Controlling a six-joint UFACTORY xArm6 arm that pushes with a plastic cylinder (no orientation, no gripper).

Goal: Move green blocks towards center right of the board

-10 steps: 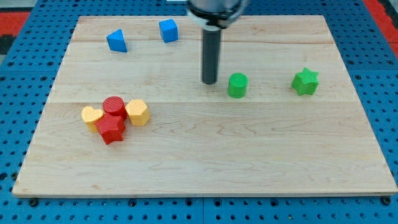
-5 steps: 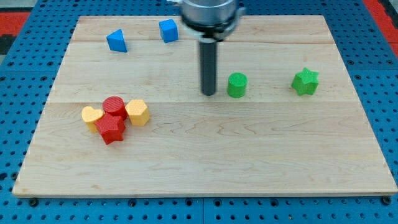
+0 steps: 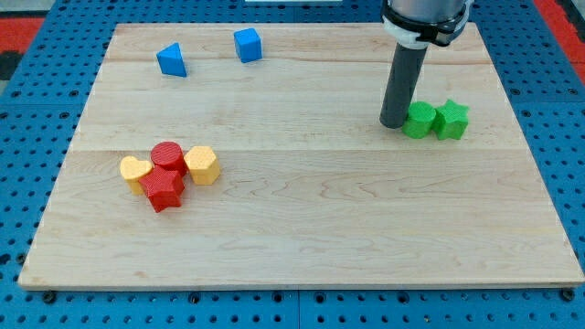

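No jaws here, so we're just resting my tip [image 3: 394, 125] against the green cylinder [image 3: 420, 120], which is touching the green star [image 3: 450, 120], probably nearly done nudging them right.

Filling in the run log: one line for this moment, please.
tip: touching cylinder's left | green cylinder: against green star, center right | other blocks: untouched

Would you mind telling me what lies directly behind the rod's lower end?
My tip stands at the green cylinder's left edge, hiding part of it. The green star sits against the cylinder's right.
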